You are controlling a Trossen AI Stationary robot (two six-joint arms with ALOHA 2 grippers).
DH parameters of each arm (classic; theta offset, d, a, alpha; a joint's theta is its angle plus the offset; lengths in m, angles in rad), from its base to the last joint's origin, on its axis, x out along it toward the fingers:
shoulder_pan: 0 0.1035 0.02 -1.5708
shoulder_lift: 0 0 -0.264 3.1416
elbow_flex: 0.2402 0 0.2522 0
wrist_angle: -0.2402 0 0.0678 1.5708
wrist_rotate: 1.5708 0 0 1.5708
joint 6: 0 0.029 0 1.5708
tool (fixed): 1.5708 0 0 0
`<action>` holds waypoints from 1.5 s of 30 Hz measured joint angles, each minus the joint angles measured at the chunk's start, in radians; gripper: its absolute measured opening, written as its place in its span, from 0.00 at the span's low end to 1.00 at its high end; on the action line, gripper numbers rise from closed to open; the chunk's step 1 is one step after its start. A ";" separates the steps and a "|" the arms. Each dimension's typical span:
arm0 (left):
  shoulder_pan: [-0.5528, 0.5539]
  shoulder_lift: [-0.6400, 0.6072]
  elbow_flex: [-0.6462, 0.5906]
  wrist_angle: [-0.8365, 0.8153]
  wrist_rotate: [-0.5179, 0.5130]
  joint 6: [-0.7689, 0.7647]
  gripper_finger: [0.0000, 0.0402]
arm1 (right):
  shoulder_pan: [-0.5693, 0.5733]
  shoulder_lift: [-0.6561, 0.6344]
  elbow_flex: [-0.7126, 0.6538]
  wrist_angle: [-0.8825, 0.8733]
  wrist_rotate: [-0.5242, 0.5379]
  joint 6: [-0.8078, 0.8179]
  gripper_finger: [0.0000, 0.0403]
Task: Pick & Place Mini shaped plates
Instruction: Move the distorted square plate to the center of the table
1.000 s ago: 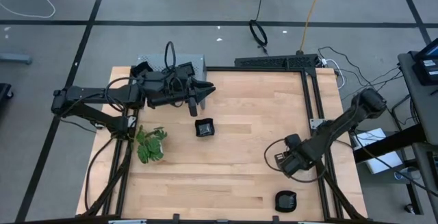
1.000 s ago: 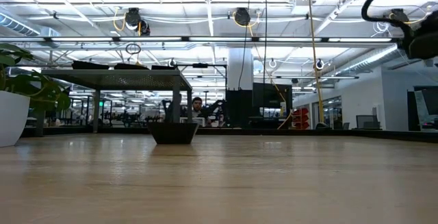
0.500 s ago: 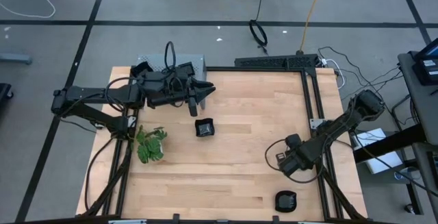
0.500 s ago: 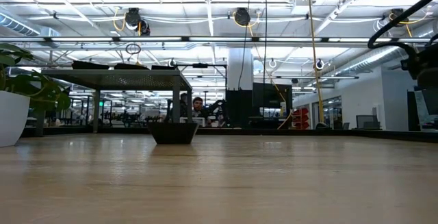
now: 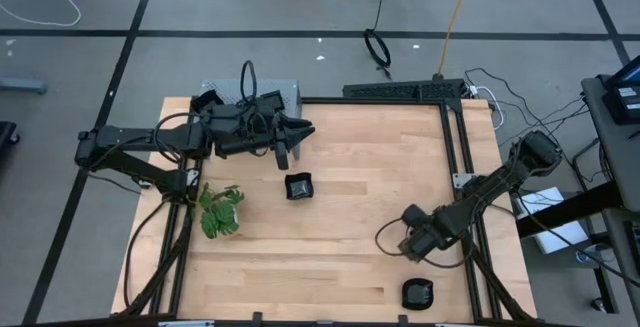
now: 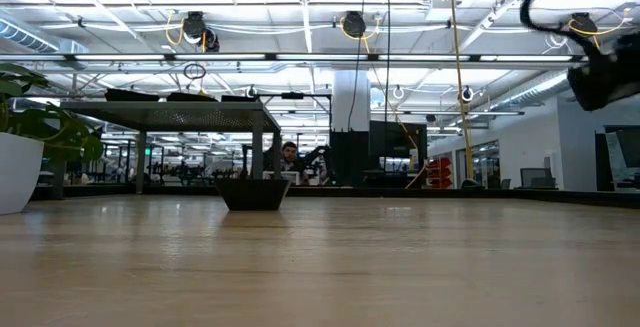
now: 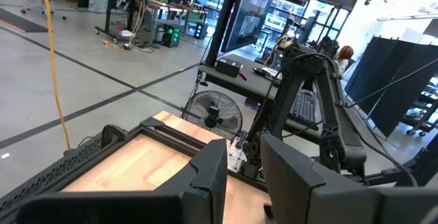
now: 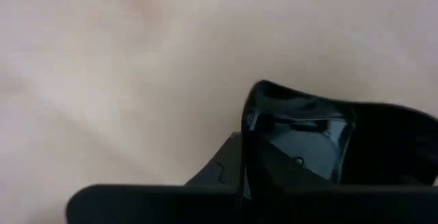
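We locate the left gripper above the far left part of the wooden table, just in front of the grey shelf at the table's back corner. In the left wrist view its two dark fingers stand apart with a moderate, empty gap between them, so this end effector is parted and holds nothing. We locate the right gripper over the near right part of the table, with its arm reaching in from the right edge. Its fingers are brought fully together. We find two small black plates on the table. A square plate rests on the table near the centre, just in front of the left gripper and apart from it. The low view shows it sitting flat on the wood. A second plate lies close to the front edge of the table, near the right gripper and on the near side of it, with bare wood showing between the two from above. The right wrist view shows a glossy black plate very close beyond that arm's own dark finger; we cannot tell whether they touch. A green plant stands on the left side of the table, well apart from both plates. A person is visible in the room beyond the table.
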 joint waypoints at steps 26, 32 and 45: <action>-0.063 0.000 0.000 0.001 0.123 -0.186 0.23 | -0.419 0.220 0.087 1.112 0.207 -1.014 0.00; -0.108 0.000 0.000 0.002 0.151 -0.210 0.23 | -0.425 0.398 0.234 1.110 0.084 -1.185 0.00; -0.167 0.000 0.000 0.002 0.151 -0.208 0.23 | -0.426 0.657 0.534 1.117 0.074 -1.598 0.00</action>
